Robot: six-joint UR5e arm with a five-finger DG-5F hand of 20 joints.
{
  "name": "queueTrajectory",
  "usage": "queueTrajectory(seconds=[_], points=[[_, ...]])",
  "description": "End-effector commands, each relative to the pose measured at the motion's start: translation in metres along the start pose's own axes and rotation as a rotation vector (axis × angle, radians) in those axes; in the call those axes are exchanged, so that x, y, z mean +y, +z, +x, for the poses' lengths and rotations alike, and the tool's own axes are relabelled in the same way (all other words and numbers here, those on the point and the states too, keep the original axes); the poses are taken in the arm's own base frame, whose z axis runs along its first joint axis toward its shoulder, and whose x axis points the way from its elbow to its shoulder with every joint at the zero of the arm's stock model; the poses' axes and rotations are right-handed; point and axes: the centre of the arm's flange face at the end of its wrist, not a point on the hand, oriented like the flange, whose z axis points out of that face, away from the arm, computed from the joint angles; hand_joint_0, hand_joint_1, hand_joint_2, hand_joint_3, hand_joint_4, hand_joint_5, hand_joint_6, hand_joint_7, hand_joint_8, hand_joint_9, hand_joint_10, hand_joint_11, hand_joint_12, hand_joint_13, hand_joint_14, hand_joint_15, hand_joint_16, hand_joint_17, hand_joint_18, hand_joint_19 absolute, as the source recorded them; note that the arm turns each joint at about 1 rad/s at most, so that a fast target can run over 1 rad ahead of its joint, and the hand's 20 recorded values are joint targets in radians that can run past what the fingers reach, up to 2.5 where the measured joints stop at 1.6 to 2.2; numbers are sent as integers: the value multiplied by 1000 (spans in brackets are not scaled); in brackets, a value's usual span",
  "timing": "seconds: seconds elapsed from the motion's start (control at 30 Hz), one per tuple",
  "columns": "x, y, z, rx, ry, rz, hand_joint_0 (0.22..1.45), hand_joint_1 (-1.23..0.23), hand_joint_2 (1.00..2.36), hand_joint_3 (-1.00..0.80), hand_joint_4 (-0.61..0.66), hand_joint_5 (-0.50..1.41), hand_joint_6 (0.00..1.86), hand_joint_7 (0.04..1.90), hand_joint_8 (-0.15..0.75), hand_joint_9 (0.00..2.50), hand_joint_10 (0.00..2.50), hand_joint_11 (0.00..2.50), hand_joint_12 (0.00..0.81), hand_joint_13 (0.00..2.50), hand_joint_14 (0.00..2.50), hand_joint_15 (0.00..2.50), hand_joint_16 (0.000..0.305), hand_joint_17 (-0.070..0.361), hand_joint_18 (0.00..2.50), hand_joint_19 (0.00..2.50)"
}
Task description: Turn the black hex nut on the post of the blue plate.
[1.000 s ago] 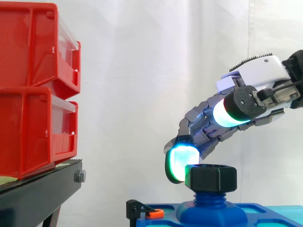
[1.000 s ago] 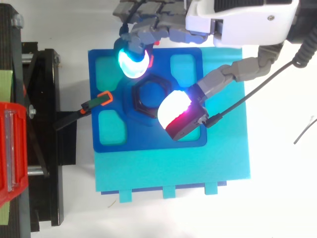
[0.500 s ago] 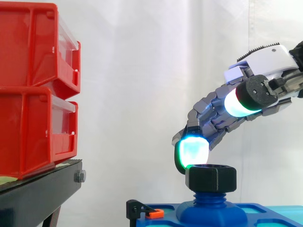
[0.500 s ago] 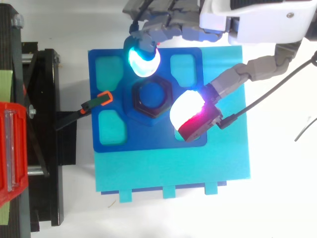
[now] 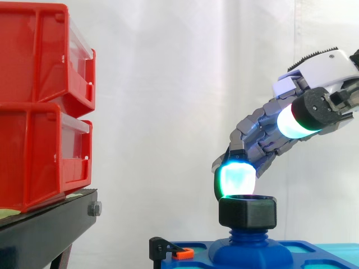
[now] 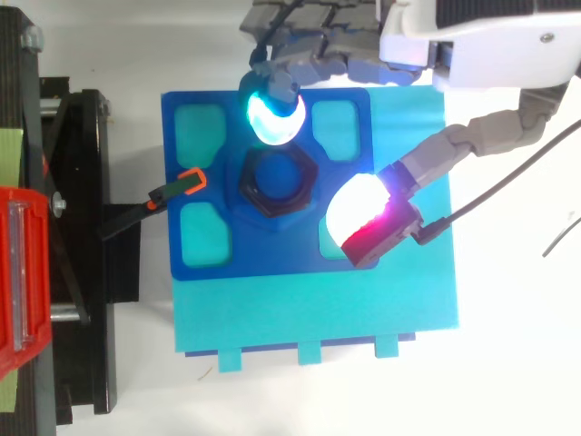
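Note:
The black hex nut [image 5: 247, 212] sits on the threaded blue post [image 5: 248, 238] in the middle of the blue plate [image 6: 272, 259]. My hand [image 6: 472, 41] reaches in from the upper right with its fingers spread and apart from the nut. A cyan-glowing fingertip [image 5: 235, 178] hovers just over the nut's far top rim. The thumb pad [image 6: 363, 213], white and red, hangs off to the nut's right, clear of it. Nothing is held.
Two stacked red bins [image 5: 39, 106] stand on a black stand [image 5: 45, 230] at the left. A black clamp with an orange tip [image 6: 177, 186] grips the plate's left edge. The plate rests on a teal base [image 6: 318, 309].
The hand has drawn back to the right and risen. Its cyan fingertip went from the nut's left side to above its rim, and the thumb pad slid off the nut.

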Motion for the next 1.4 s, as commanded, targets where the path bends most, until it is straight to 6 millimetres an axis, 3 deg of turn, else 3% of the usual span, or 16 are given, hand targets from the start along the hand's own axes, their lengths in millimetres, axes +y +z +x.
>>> queueTrajectory(seconds=[0.0, 0.63, 1.37], points=[[4, -3, -1, 9, -3, 3, 440, -306, 1000, -500, 301, -211, 503, 878, 306, 238, 0, 0, 384, 200, 0, 43, 54, 121, 276, 326], [17, -5, 13, 54, -7, 19, 442, -300, 1000, -500, 295, -214, 503, 881, 303, 235, 0, 0, 385, 209, 2, 50, 54, 122, 283, 337], [25, -14, 0, 37, -12, 5, 445, -300, 1000, -500, 291, -214, 503, 877, 302, 235, 0, 0, 384, 211, 2, 50, 54, 121, 287, 345]])
